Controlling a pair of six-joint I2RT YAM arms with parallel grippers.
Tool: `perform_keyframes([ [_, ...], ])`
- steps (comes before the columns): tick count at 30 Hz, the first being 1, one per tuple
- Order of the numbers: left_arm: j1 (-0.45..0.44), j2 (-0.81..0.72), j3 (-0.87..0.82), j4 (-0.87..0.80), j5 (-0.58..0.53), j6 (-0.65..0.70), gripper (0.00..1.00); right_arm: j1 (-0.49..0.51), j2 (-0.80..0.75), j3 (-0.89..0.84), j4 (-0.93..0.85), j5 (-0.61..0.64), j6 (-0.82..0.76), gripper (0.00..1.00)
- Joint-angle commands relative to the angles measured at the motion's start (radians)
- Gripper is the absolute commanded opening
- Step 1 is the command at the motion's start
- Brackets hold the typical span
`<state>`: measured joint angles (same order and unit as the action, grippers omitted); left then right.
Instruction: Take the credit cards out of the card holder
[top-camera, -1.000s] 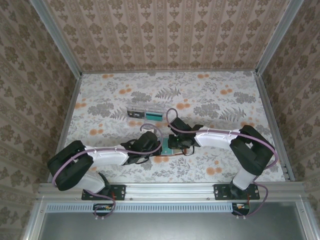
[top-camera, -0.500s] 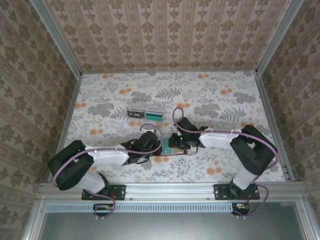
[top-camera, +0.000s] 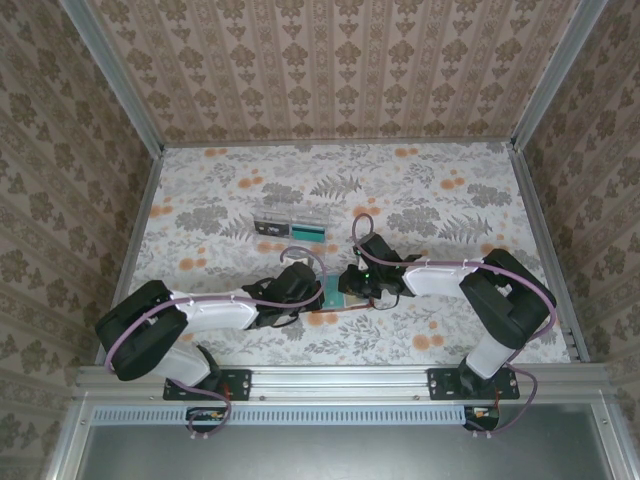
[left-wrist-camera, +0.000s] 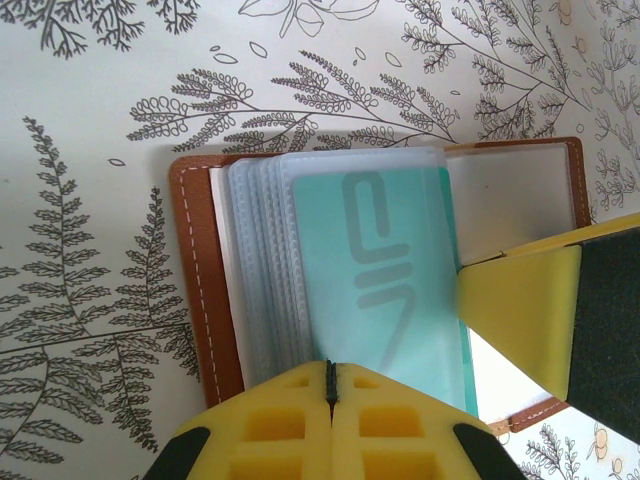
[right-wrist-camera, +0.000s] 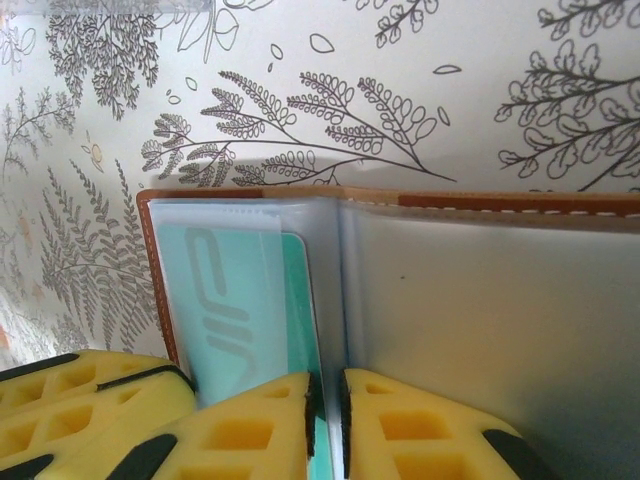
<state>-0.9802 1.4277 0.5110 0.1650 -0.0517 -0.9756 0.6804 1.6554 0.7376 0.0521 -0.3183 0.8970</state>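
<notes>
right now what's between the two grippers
The open wallet, with a teal card in a clear sleeve, lies between the left gripper and right gripper; the left wrist and top views show it.

Counter, floral-patterned (top-camera: 440, 190): open across the far half and along both side margins.
Obstacles:
- clear plastic rectangular tray (top-camera: 290, 227), left of centre
- open brown leather card holder (left-wrist-camera: 192, 270), near centre, crowded by left gripper (left-wrist-camera: 328, 372) and right gripper (right-wrist-camera: 325, 385), yellow fingers (left-wrist-camera: 520, 300) close together over it
- two arms barring the near strip

Papered walls (top-camera: 330, 70) enclose three sides.
</notes>
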Motion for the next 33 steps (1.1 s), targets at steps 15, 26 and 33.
perform_keyframes([
  [15, 0.005, 0.027, 0.025, -0.078, -0.020, -0.029, 0.00, -0.028, -0.041, -0.062, 0.070, -0.059, 0.026, 0.18],
  [26, 0.006, 0.025, 0.028, -0.090, -0.020, -0.029, 0.00, -0.036, -0.099, -0.070, 0.097, -0.073, 0.002, 0.19],
  [33, 0.007, 0.026, 0.035, -0.094, -0.016, -0.026, 0.00, -0.036, -0.055, -0.059, 0.086, -0.073, -0.015, 0.18],
])
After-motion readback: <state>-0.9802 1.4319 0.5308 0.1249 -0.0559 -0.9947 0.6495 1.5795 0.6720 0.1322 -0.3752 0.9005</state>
